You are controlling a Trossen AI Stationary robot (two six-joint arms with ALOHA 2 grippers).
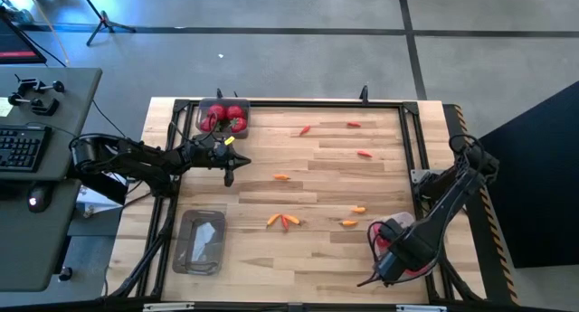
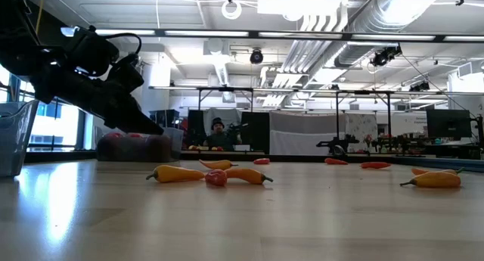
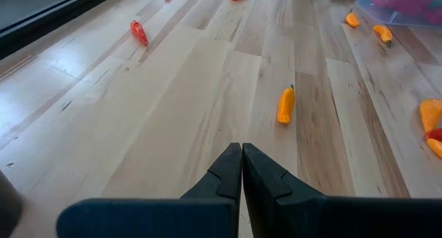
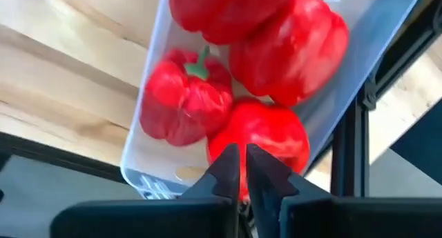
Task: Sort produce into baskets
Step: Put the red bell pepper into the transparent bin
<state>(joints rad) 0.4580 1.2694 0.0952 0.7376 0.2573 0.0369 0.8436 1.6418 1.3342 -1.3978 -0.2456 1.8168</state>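
Two grippers closed, empty | right gripper [image 4: 239,170] over pepper tub [image 1: 378,250] at bench's near right corner | left gripper [image 3: 242,170] mid-left, above bare wood | nearest orange piece [image 3: 285,105] ahead: open first, descend straddling it lengthwise | round-fruit tub [image 1: 206,106] far-left

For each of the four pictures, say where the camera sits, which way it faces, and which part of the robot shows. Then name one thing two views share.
High: overhead, looking down; both arms show.
Low: table height, looking across at an orange pepper; one arm shows.
Left wrist: behind the shut left gripper, facing scattered peppers.
Right wrist: behind the shut right gripper, facing red bell peppers in a tub.
Shared: high and right wrist views show that tub.
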